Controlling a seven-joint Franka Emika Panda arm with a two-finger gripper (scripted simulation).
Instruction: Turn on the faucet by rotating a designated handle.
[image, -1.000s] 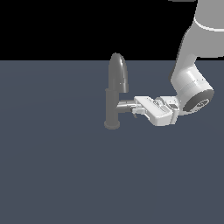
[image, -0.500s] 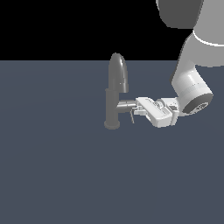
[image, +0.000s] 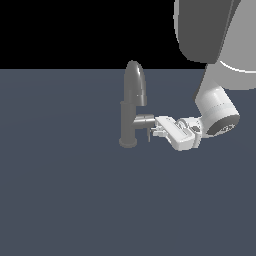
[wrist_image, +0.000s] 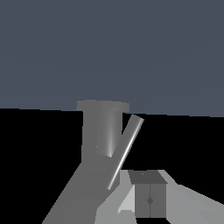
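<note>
The handle (image: 144, 120) is a short grey stub sticking out of the side of the faucet (image: 131, 107). It points toward the exterior view's right. A thin dark rod hangs from its end. The faucet stands near the middle of the flat grey floor (image: 75, 200), with its tall round spout on top.

Your gripper (image: 156, 127) is right at the end of the handle, touching it or just about to. In the wrist view the two fingers (wrist_image: 148, 192) look pressed together with no gap. So the gripper looks closed with nothing held inside it. It seems you are pushing the rod, not pinching it.

To do this step well, push slowly and keep the fingers on the rod. Move in a curve around the stub, not in a straight line. A straight push could make the fingers slip off the thin rod. Keep going only while the rod is turning with you.

The exterior view shows the whole faucet, the spout and the big white arm (image: 215, 105) coming in from the right. It does not show the rod well.

The wrist view shows the rod (wrist_image: 126, 151) clearly, leaning across the post just beside the fingers. It does not show the spout.
</note>
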